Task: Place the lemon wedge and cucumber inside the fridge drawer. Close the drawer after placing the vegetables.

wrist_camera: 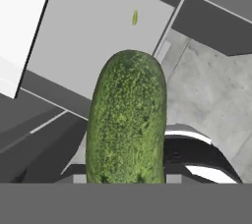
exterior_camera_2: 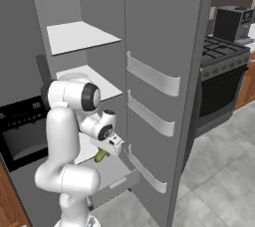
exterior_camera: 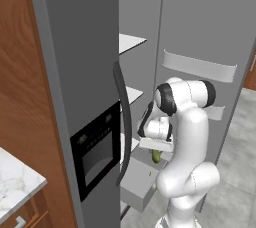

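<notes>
**Cucumber held above the open fridge drawer, lemon wedge on the drawer floor**

Cucumber [exterior_camera: 156, 156] in the left base view hangs as a small dark green stub below the gripper [exterior_camera: 157, 148], which is clamped on its upper end. It sits above the fridge drawer [exterior_camera: 138, 184], a plain grey box pulled out from the bottom of the fridge. A tiny speck on the drawer floor is the lemon wedge [exterior_camera: 150, 174], lying below the cucumber and apart from it. The white arm [exterior_camera: 187, 172] rises at the lower right, in front of the open fridge door [exterior_camera: 205, 32]. Pale shelves [exterior_camera: 131, 42] stand above the drawer. A dark dispenser panel [exterior_camera: 95, 149] is set in the closed door on the left.

Right base view: the cucumber [exterior_camera_2: 101, 155] points down and to the left from the gripper [exterior_camera_2: 106, 150], the jaws closed on it. Below it lies the drawer [exterior_camera_2: 117, 178], open, its front edge towards the floor. A black stove [exterior_camera_2: 221, 66] stands beyond the fridge door [exterior_camera_2: 164, 32].

Hand view: the cucumber [wrist_camera: 127, 120] rises large from the bottom centre, bumpy and dark green, its rounded free end over the drawer's near edge. The drawer floor [wrist_camera: 93, 26] spreads beyond it, and the lemon wedge [wrist_camera: 135, 17] rests there as a thin yellow-green sliver, well clear of the cucumber's tip. Grey floor tiles [wrist_camera: 211, 85] show to the right.
</notes>
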